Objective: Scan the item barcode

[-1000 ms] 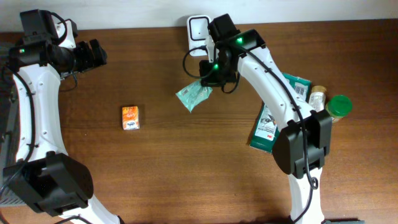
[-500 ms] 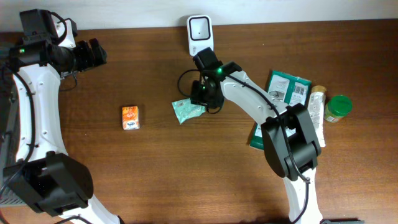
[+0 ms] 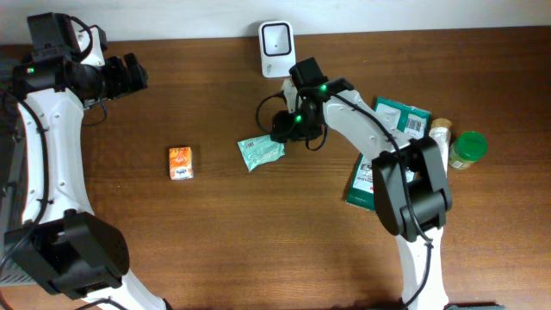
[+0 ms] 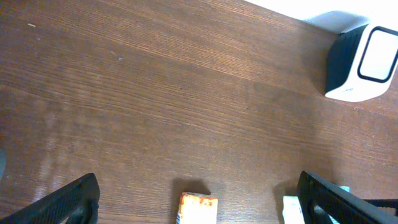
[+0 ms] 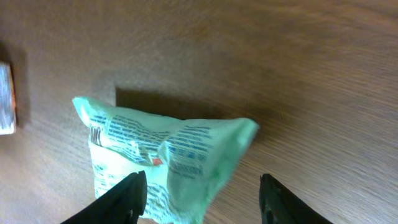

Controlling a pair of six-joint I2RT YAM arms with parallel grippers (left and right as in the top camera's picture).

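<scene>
Green packet (image 3: pixel 261 151) flat on surface (image 3: pixel 258 241), near scanner (image 3: pixel 275 39), just beside right claw (image 3: pixel 288 129), parted and empty; left claw (image 3: pixel 131 74) wide, well apart; scan unconfirmed, judged possibly still pending.

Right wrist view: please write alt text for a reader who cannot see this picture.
A light green printed packet lies on the brown wooden table, in front of the open right gripper. The edge of a small orange box shows at the far left.
</scene>
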